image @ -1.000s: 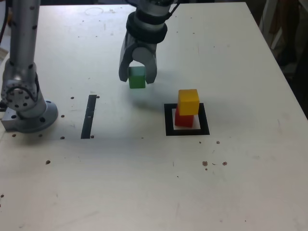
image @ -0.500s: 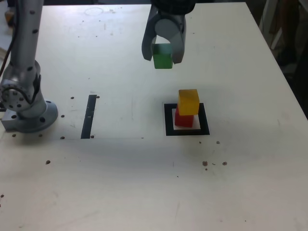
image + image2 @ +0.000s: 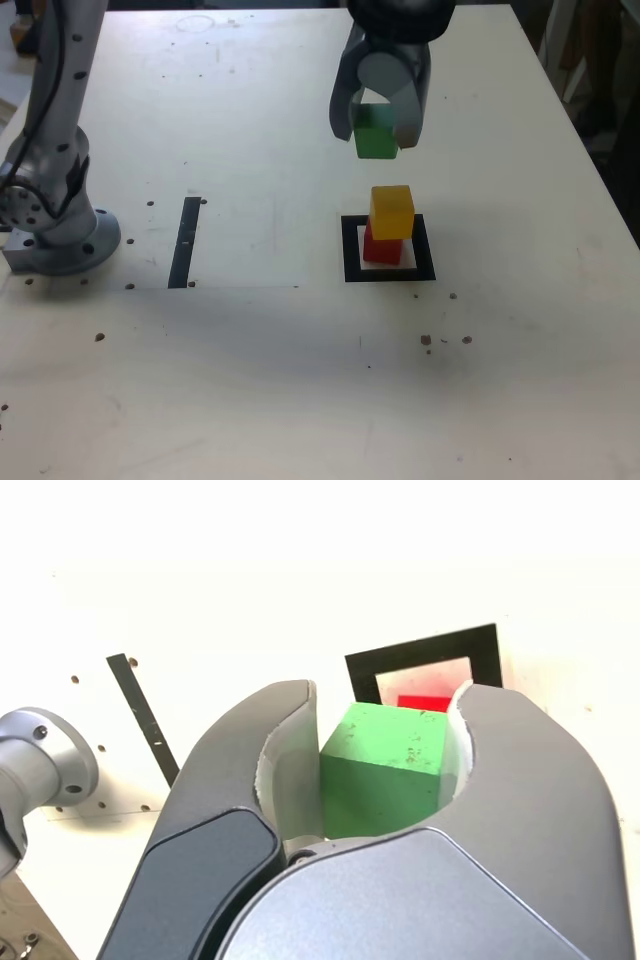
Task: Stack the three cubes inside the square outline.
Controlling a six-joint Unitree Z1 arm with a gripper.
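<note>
From where I'm standing, in the exterior view, I can see a thick black square outline with a pale centre (image 3: 354, 268) on the white tabletop (image 3: 250, 380). Inside it sits a small solid red cube (image 3: 383, 248), and on top of that a small solid yellow cube (image 3: 391, 212), rather orange in this light. The yellow one looks a little turned against the red, and I can't tell how squarely it bears. Up in the air, beyond the pair from this side, the grey curved-finger gripper (image 3: 377, 138) is closed on a small solid green cube (image 3: 376, 132), apart from the stack. Off towards the exterior view's left lies a narrow black straight strip (image 3: 185, 243), with nothing to do with the job as I read it.

In the wrist view, the same green cube sits between the two curved fingers, gripped by their pale inner faces. Past it I see part of the black frame and a sliver of red within; the yellow cube doesn't show, probably hidden behind the green one.

So two of the three are in place, and I'd call the job well past halfway. What's left is to bring the green cube over the yellow, lower it gently, let go and back away without nudging the pile.
</note>
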